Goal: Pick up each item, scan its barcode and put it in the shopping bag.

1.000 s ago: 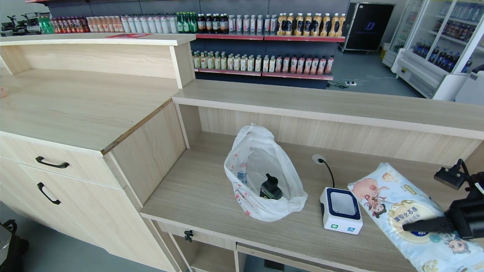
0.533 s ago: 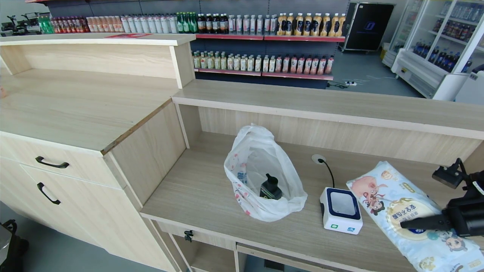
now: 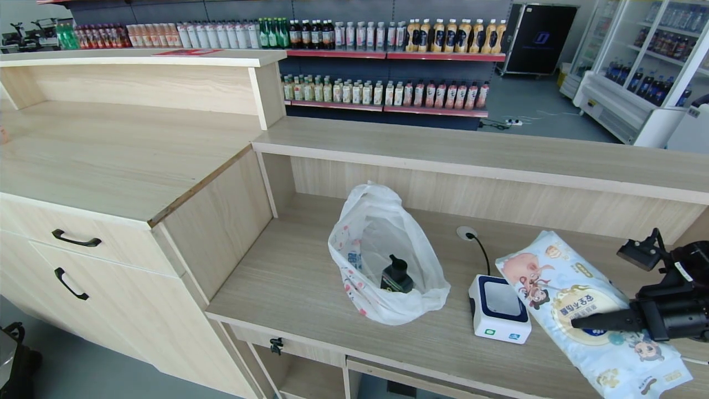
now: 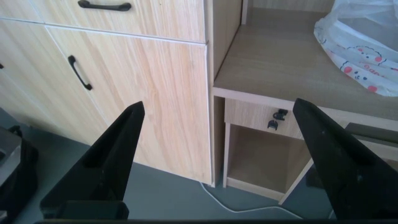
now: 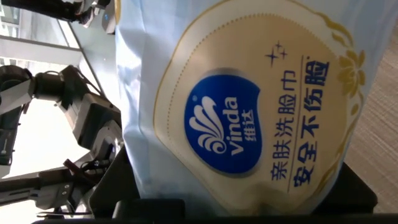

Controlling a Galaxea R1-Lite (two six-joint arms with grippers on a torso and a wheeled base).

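Between the right gripper's (image 3: pixel 581 323) fingers, clamped across its middle and reaching out to just beside the scanner (image 3: pixel 498 310), the tissue pack (image 3: pixel 545 277) looks light, soft and slick-wrapped, so its ends may sag or slip.

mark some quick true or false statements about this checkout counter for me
1. The shopping bag has a black bottle inside. True.
2. The tissue pack lies inside the shopping bag. False: it is outside the bag, on the far side of the barcode scanner, gripped by the right end effector.
3. The left end effector is open and holds nothing. True.
4. The barcode scanner stands to the left of the shopping bag. False: it stands to the bag's right.
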